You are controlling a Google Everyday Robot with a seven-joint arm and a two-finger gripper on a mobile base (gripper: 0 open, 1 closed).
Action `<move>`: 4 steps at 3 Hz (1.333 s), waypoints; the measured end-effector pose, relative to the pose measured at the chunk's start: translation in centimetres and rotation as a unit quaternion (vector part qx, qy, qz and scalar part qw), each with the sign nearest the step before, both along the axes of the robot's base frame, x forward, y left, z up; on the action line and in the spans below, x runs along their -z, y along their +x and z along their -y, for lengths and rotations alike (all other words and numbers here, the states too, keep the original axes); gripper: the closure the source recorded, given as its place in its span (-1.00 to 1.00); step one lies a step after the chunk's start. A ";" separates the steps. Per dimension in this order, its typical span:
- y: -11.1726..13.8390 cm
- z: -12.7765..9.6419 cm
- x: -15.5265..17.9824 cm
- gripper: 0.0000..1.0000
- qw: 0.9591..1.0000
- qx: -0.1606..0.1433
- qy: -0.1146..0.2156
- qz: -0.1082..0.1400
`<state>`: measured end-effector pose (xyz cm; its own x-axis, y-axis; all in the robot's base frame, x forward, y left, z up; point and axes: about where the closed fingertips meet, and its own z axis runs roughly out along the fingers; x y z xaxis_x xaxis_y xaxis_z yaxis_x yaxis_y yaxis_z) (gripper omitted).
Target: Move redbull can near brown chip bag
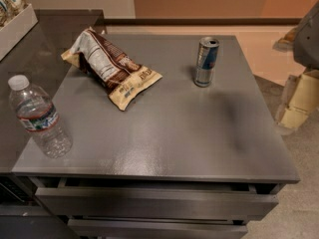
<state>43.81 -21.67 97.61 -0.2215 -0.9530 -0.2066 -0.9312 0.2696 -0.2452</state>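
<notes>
Nothing looks done: the gripper (pixel 299 99) hangs off the counter's (pixel 164 143) right edge, wide open, with the upright redbull can (pixel 206 61) well to its left and the brown chip bag (pixel 110 66) farther left, apart from the can.

Gripper (pixel 297 102) at right edge of frame, about mid-height: pale cream, blocky, stacked pieces, partly cropped by the frame border, with the lowest piece reaching furthest left, toward lower right of frame. Directly above it, in the upper right of frame, a grey rounded arm segment (pixel 308 36) slopes down and left toward the gripper, also cropped by the border, so only its left side shows. Gripper hangs low and off to the side, well right of frame centre, not in contact with anything visible.
</notes>
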 end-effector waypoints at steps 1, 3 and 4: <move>0.0 0.0 0.0 -1.00 1.000 0.000 0.000 0.000; 3.4 -0.5 0.6 -1.00 0.999 0.021 0.026 0.016; 9.0 -1.2 1.6 -1.00 0.994 0.057 0.078 0.042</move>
<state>52.83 -20.42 95.96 -0.3025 -0.8773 -0.3726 -0.8702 0.4137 -0.2676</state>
